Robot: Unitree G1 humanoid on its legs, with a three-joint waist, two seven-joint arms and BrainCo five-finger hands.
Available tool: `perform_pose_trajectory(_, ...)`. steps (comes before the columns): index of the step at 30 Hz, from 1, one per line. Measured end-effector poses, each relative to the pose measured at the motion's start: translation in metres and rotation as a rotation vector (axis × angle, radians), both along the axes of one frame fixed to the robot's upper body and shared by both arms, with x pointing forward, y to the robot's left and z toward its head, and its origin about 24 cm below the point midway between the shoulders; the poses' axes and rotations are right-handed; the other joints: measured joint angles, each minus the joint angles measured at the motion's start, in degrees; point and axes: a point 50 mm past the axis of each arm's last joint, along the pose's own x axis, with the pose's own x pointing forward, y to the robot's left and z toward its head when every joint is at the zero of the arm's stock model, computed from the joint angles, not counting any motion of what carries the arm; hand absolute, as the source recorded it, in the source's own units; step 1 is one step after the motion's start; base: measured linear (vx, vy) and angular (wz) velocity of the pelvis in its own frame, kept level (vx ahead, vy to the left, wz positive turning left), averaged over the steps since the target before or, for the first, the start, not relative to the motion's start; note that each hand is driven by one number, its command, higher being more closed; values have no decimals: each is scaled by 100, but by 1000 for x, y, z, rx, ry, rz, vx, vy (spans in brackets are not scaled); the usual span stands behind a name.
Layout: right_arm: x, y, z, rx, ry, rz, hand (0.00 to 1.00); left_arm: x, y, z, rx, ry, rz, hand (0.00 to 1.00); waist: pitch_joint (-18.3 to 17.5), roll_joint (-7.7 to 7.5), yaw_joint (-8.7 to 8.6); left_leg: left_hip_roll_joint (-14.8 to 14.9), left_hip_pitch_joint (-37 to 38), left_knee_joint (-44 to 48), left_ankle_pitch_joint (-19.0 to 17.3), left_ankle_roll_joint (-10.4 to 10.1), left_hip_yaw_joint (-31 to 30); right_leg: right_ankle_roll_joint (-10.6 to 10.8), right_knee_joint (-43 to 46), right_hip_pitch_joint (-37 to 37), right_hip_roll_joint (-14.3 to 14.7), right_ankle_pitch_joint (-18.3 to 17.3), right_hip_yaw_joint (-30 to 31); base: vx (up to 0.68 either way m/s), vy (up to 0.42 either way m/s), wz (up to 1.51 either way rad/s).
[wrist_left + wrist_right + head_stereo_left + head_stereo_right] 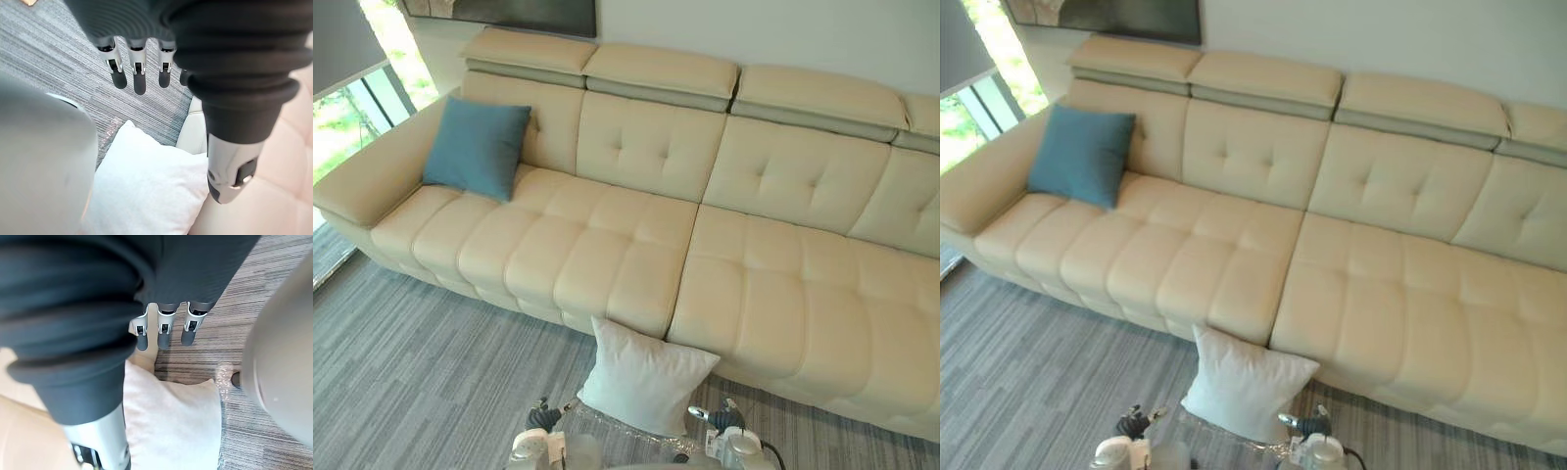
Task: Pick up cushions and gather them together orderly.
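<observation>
Left eye view: we are finding nothing gathered yet. The blue cushion (pixel 477 147) is sitting at the sofa's (pixel 607 235) left end, and the white cushion (pixel 646 377) is leaning on the carpet (pixel 411 372) against its front edge, square, no long axis, a corner pointing up. Left wrist view: the left robot hand (pixel 139 68) is hanging open near it. Right wrist view: the right robot hand (pixel 164 330) is hanging open, empty.
</observation>
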Motion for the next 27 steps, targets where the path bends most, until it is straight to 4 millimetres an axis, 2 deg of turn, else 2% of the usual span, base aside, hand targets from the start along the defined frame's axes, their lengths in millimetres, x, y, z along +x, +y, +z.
perform_pose_trajectory(2, 12, -6, 6, -30, -35, -6, 0, 12, 2, 5, 16, -31, 5, 0, 157, 18, -1, 99, -540, 450, -148, 25, 67, -23, 461, -628, 43, -52, 218, -184, -2, -54)
perform_pose_trajectory(4, 30, -14, 16, -70, -94, -14, 0, 32, 4, 14, 24, -90, 25, 0, 513, 3, -45, 173, -1111, 1027, -295, 55, 63, -25, 1025, -1249, 54, -136, 309, -204, -28, -26)
perform_pose_trajectory(10, 64, -35, 45, -105, -256, -164, 0, 89, 21, 52, 40, -317, 175, 0, 1271, -186, -103, 400, -2813, 2458, -585, 176, -13, -20, 2241, -2960, 109, -248, 505, -253, -23, -17)
perform_pose_trajectory(11, 67, -36, 47, -108, -267, -169, 0, 91, 22, 54, 39, -327, 186, 0, 1299, -189, -113, 407, -2899, 2508, -591, 187, -28, -25, 2268, -3037, 109, -234, 504, -204, 7, -3)
perform_pose_trajectory(13, 88, -37, 64, -101, -352, -199, 0, 113, 29, 73, 40, -409, 231, 0, 1450, -248, -128, 418, -3576, 2761, -590, 230, -106, -64, 2446, -3648, 90, -151, 488, -178, 14, 0)
perform_pose_trajectory(15, 98, -39, 72, -108, -383, -201, 0, 125, 34, 84, 44, -451, 251, 0, 1518, -273, -136, 421, -3910, 2878, -575, 252, -147, -84, 2509, -3953, 90, -83, 475, -169, 6, -4)
perform_pose_trajectory(16, 117, -40, 89, -104, -456, -206, 0, 141, 39, 100, 59, -509, 252, 0, 1700, -274, -121, 429, -4179, 3004, -573, 255, -186, -99, 2570, -4209, 91, -38, 472, -148, 11, -9)
perform_pose_trajectory(19, 149, -47, 128, -105, -604, -211, 0, 164, 60, 136, 74, -647, 306, 0, 1865, -288, -128, 463, -4904, 3292, -545, 281, -277, -141, 2761, -4880, 79, 70, 413, -115, 13, -13)
perform_pose_trajectory(21, 176, -53, 167, -105, -738, -216, 0, 184, 77, 175, 114, -776, 312, 0, 1963, -290, -125, 512, -5569, 3688, -490, 302, -312, -167, 3165, -5547, 63, 85, 410, -86, -7, -8)
perform_pose_trajectory(22, 183, -54, 181, -105, -788, -214, 0, 191, 81, 190, 123, -825, 317, 0, 1998, -297, -124, 527, -5782, 3832, -494, 308, -327, -167, 3319, -5771, 59, 84, 415, -48, -4, -4)
perform_pose_trajectory(23, 185, -54, 184, -102, -800, -215, 0, 192, 82, 193, 126, -836, 317, 0, 2009, -303, -126, 528, -5832, 3871, -496, 310, -328, -165, 3354, -5831, 58, 82, 420, -35, 7, -5)
perform_pose_trajectory(25, 205, -55, 227, -90, -942, -212, 0, 210, 87, 235, 125, -968, 314, 0, 2044, -280, -124, 545, -6548, 4324, -553, 343, -428, -146, 3826, -6536, 40, 7, 437, -62, 0, 0)
perform_pose_trajectory(26, 208, -55, 234, -87, -965, -211, 0, 213, 87, 242, 119, -990, 317, 0, 2044, -280, -122, 549, -6684, 4422, -565, 349, -446, -150, 3924, -6670, 40, -7, 447, -92, -9, 0)
perform_pose_trajectory(27, 217, -53, 253, -69, -1017, -211, 0, 218, 87, 257, 106, -1036, 318, 0, 2045, -279, -114, 554, -6978, 4633, -591, 359, -470, -134, 4140, -6977, 37, -31, 482, -88, -11, -3)
